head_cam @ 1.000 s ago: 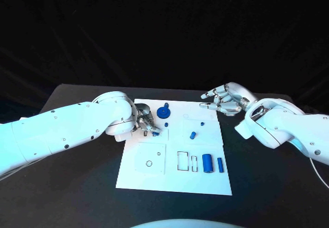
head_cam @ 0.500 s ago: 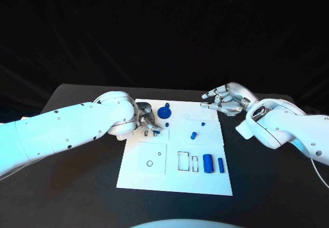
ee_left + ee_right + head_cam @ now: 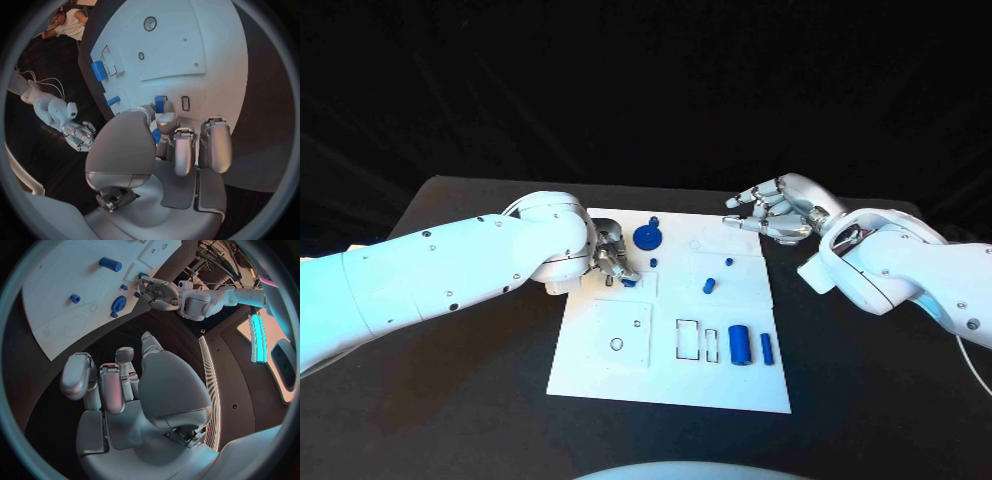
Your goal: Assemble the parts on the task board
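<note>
Presently, the task board [image 3: 668,370] lies flat at the centre of the black bench [image 3: 444,400]. The left hand [image 3: 610,258] rests over the board's 9 o'clock edge, fingers curled downward; a small blue part [image 3: 630,283] sits at its fingertips [image 3: 160,121], and the left wrist view shows blue between the thumb and the fingers. Whether the part is actually pinched or merely touched cannot be told.

The right hand [image 3: 773,212] hovers just past the board's 1 o'clock corner, above the bench, grasping nothing; its fingers are loosely bent and apart.

Part positions on the board:
- A round blue gear-like part [image 3: 646,237] stands near the 12 o'clock edge, with a small blue peg [image 3: 652,219] just beyond it.
- A small blue piece [image 3: 727,262] and a slightly larger blue piece [image 3: 708,285] lie right of centre, close together but apart.
- A wide blue cylinder [image 3: 737,344] and a thinner blue bar [image 3: 764,347] lie side by side toward 4 o'clock, beside two outlined rectangular recesses [image 3: 687,339].
- A small oval opening [image 3: 616,343] sits toward 7 o'clock.
</note>
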You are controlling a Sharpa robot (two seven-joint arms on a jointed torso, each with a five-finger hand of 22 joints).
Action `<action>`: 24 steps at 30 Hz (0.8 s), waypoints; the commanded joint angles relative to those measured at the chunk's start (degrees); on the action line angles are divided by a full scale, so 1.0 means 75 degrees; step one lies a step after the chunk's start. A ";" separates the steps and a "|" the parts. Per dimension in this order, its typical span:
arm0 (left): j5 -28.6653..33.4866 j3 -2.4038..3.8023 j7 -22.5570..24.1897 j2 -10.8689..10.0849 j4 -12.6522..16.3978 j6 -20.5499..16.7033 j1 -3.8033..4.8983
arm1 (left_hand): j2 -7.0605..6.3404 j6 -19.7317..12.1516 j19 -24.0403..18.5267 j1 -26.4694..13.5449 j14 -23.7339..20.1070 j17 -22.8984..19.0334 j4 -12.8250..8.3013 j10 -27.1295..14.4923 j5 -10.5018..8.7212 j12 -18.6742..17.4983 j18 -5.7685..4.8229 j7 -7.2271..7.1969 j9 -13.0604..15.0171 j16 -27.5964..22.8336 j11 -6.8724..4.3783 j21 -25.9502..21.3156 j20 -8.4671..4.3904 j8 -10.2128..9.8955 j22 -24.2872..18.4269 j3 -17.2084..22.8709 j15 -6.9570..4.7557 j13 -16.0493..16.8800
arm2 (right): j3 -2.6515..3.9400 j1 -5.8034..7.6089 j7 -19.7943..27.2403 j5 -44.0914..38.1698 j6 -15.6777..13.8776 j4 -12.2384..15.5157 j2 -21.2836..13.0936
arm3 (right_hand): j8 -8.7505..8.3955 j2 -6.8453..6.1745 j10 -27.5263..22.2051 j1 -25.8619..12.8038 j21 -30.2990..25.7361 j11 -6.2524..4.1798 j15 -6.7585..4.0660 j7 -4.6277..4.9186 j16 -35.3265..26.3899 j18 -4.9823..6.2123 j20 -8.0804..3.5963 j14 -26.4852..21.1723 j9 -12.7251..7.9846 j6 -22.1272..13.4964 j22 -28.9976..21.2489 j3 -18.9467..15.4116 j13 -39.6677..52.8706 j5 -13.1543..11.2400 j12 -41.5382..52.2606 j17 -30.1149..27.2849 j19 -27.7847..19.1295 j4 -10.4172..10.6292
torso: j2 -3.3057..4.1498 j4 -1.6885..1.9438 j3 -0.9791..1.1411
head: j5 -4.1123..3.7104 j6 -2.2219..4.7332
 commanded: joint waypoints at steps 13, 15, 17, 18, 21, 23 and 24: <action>-0.0190 -0.0007 0.0006 -0.0025 0.0051 -0.0170 -0.0013 | 0.0003 0.0040 0.0108 -0.0077 0.0805 0.2010 -0.1177 0.0114 0.0021 0.0085 -0.0148 -0.0043 0.0052 0.0018 -0.0017 0.0107 0.0005 0.0062 0.0626 0.1281 0.0013 0.0083 | 0.0000 -0.0005 0.0147 -0.0002 0.0009 0.0003 0.0018 | 0.0027 0.0055 -0.0029 -0.0002 -0.0050 -0.0027 -0.0056 -0.0011 -0.0039 0.0137 -0.0002 0.0339 0.0007 0.0056 -0.0001 -0.0047 -0.0007 0.0026 -0.0011 0.0273 -0.0052 0.0007 | 0.0011 -0.0010 -0.0007 | 0.0022 0.0009; -0.0193 -0.0007 0.0040 -0.0030 0.0071 -0.0124 -0.0014 | -0.0046 0.0037 0.0113 -0.0104 0.0805 0.2010 -0.1235 0.0117 0.0056 0.0085 -0.0148 -0.0043 0.0086 0.0018 -0.0019 0.0109 0.0000 0.0078 0.0633 0.1403 0.0010 0.0083 | 0.0000 -0.0006 0.0140 0.0002 0.0028 0.0000 0.0017 | 0.0029 0.0064 -0.0021 -0.0002 -0.0050 -0.0028 -0.0057 -0.0012 -0.0039 0.0137 -0.0003 0.0340 0.0008 0.0059 -0.0001 -0.0052 0.0000 0.0030 0.0000 0.0274 -0.0051 0.0011 | 0.0012 -0.0005 -0.0009 | 0.0011 0.0032; -0.0211 -0.0007 0.0062 -0.0029 0.0083 -0.0085 -0.0014 | -0.0080 0.0037 0.0113 -0.0131 0.0805 0.2010 -0.1263 0.0117 0.0085 0.0081 -0.0148 -0.0041 0.0108 0.0018 -0.0020 0.0109 -0.0002 0.0089 0.0634 0.1473 0.0009 0.0077 | 0.0000 -0.0007 0.0135 0.0004 0.0043 -0.0004 0.0020 | 0.0029 0.0064 -0.0021 -0.0002 -0.0050 -0.0028 -0.0057 -0.0012 -0.0039 0.0137 -0.0003 0.0340 0.0008 0.0059 -0.0001 -0.0052 0.0000 0.0030 0.0000 0.0274 -0.0051 0.0011 | 0.0011 0.0001 -0.0009 | 0.0015 0.0051; -0.0222 -0.0006 0.0068 -0.0029 0.0086 -0.0071 -0.0014 | -0.0109 0.0038 0.0116 -0.0163 0.0805 0.2010 -0.1285 0.0124 0.0104 0.0086 -0.0149 -0.0041 0.0127 0.0018 -0.0021 0.0111 -0.0002 0.0099 0.0640 0.1533 0.0009 0.0081 | 0.0000 -0.0007 0.0137 0.0005 0.0048 -0.0006 0.0023 | 0.0029 0.0064 -0.0021 -0.0002 -0.0050 -0.0028 -0.0057 -0.0012 -0.0039 0.0137 -0.0003 0.0340 0.0008 0.0059 -0.0001 -0.0052 0.0000 0.0030 0.0000 0.0274 -0.0051 0.0011 | 0.0009 -0.0007 -0.0006 | 0.0036 0.0048; -0.0266 -0.0006 0.0034 -0.0032 0.0083 -0.0061 -0.0015 | -0.0145 0.0041 0.0122 -0.0206 0.0805 0.2010 -0.1315 0.0133 0.0126 0.0088 -0.0151 -0.0042 0.0152 0.0018 -0.0022 0.0116 -0.0003 0.0112 0.0651 0.1610 0.0008 0.0081 | -0.0001 -0.0010 0.0171 0.0006 0.0044 0.0001 0.0029 | 0.0030 0.0069 -0.0021 -0.0002 -0.0049 -0.0029 -0.0057 -0.0012 -0.0039 0.0136 -0.0003 0.0340 0.0008 0.0060 0.0002 -0.0055 -0.0003 0.0029 -0.0001 0.0274 -0.0049 0.0013 | 0.0011 -0.0015 0.0002 | 0.0035 0.0059; -0.0301 -0.0006 -0.0003 -0.0036 0.0077 -0.0076 -0.0015 | -0.0152 0.0042 0.0125 -0.0213 0.0805 0.2010 -0.1322 0.0138 0.0129 0.0095 -0.0152 -0.0043 0.0156 0.0018 -0.0023 0.0119 -0.0003 0.0114 0.0656 0.1622 0.0007 0.0089 | -0.0001 -0.0011 0.0192 0.0006 0.0039 0.0009 0.0029 | 0.0031 0.0074 -0.0017 0.0002 -0.0050 -0.0030 -0.0058 -0.0013 -0.0037 0.0137 -0.0004 0.0342 0.0008 0.0061 0.0000 -0.0055 0.0002 0.0029 0.0005 0.0277 -0.0049 0.0012 | 0.0014 -0.0008 0.0001 | 0.0023 0.0062; -0.0316 -0.0006 -0.0020 -0.0037 0.0073 -0.0080 -0.0015 | -0.0165 0.0043 0.0130 -0.0224 0.0805 0.2010 -0.1333 0.0148 0.0133 0.0106 -0.0154 -0.0043 0.0163 0.0018 -0.0024 0.0124 -0.0004 0.0117 0.0665 0.1644 0.0007 0.0102 | -0.0001 -0.0011 0.0200 0.0006 0.0037 0.0011 0.0030 | 0.0033 0.0083 -0.0014 0.0011 -0.0050 -0.0031 -0.0059 -0.0015 -0.0036 0.0136 -0.0004 0.0343 0.0009 0.0064 0.0001 -0.0056 0.0002 0.0029 0.0009 0.0278 -0.0047 0.0010 | 0.0015 -0.0007 0.0002 | 0.0026 0.0075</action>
